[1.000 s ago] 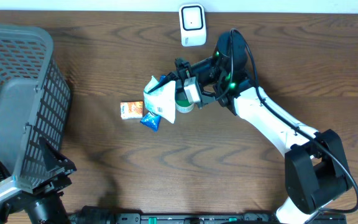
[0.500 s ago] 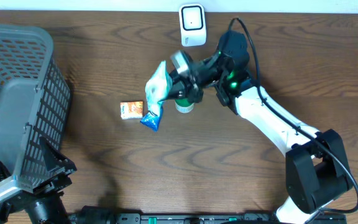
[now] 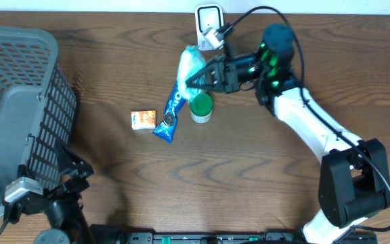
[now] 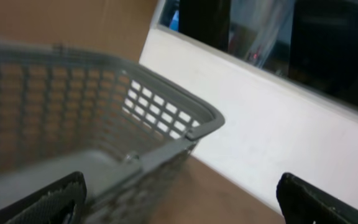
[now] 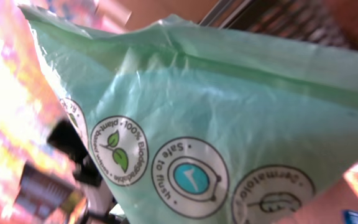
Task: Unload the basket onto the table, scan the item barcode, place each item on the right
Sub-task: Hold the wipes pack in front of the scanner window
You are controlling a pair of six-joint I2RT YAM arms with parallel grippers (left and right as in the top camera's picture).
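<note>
Mid-presentation: right gripper [image 3: 204,76] clamped on green pouch [image 3: 189,62], lifted near scanner [image 3: 206,15]; left gripper [image 3: 73,173] gaped empty; next probably needed the barcode turned scannerward.

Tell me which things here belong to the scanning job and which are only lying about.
For the job: green pack, white scanner.
Lying about: blue packet, orange packet, green-lidded tub, grey basket.

Overhead straight down on table [image 3: 249,183] — left wrist raised by basket [image 4: 104,106], right wrist hard against pouch [image 5: 229,112]
</note>
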